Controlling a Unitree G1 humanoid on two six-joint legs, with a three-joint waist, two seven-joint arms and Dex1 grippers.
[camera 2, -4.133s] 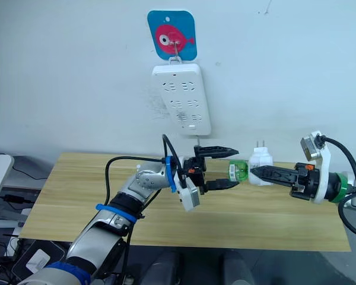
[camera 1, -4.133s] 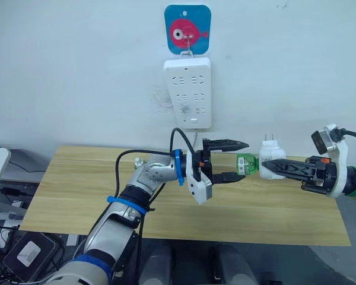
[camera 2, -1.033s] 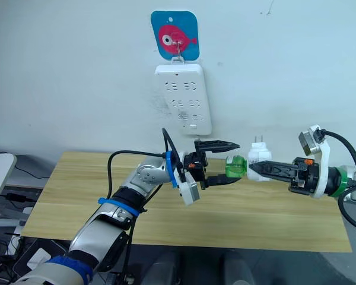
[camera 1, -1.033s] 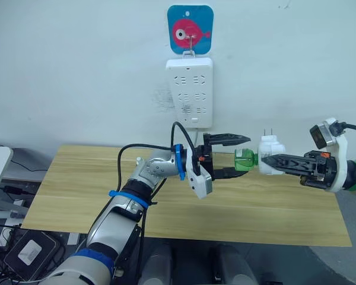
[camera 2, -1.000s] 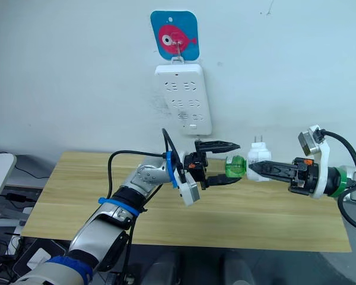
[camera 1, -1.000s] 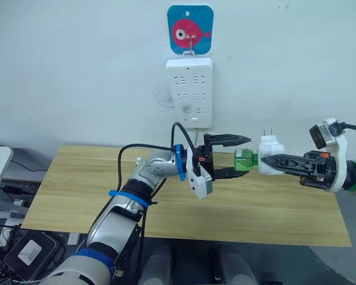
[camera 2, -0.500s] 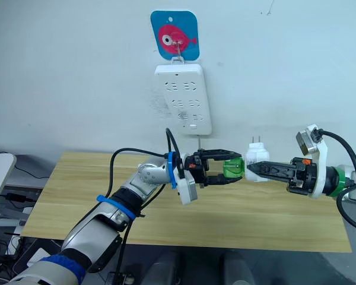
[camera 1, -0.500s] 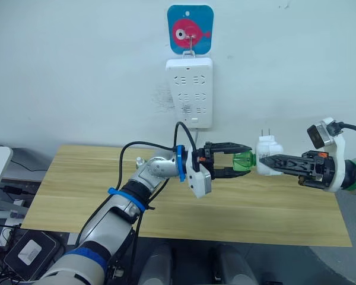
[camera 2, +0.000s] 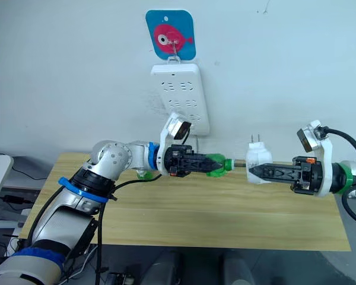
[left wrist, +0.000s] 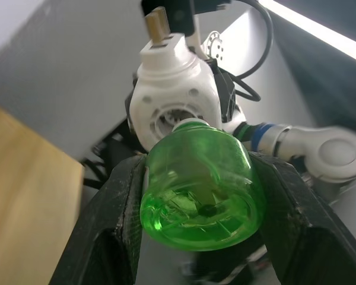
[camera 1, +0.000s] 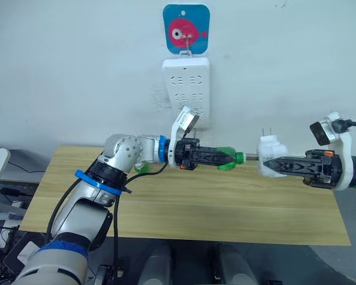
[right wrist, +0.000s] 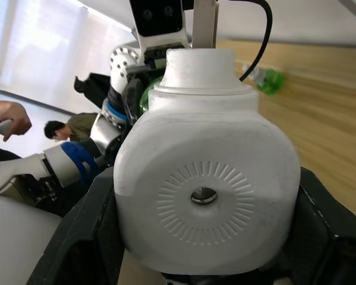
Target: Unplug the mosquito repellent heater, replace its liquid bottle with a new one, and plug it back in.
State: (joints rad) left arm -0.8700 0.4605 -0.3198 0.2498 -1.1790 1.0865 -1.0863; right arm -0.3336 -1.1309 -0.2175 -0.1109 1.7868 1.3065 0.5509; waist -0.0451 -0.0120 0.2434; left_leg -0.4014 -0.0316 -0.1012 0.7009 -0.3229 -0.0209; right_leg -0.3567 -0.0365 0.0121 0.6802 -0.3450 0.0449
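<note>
Old bottle (camera 1: 226, 158) now pulled clear of heater (camera 1: 269, 163), wick bridging gap; left gripper (camera 1: 228, 159) clamps bottle, right gripper (camera 1: 269, 167) grips heater. Removal done (spare bottle (right wrist: 267, 80) waits on table (camera 1: 225, 208)).

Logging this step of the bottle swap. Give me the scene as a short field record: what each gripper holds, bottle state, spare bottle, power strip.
left gripper: shut on old liquid bottle
right gripper: shut on mosquito repellent heater, prongs up
bottle state: out of heater, wick bridging the gap
new bottle: standing on wooden table, white-capped
power strip: on wall, heater unplugged
</note>
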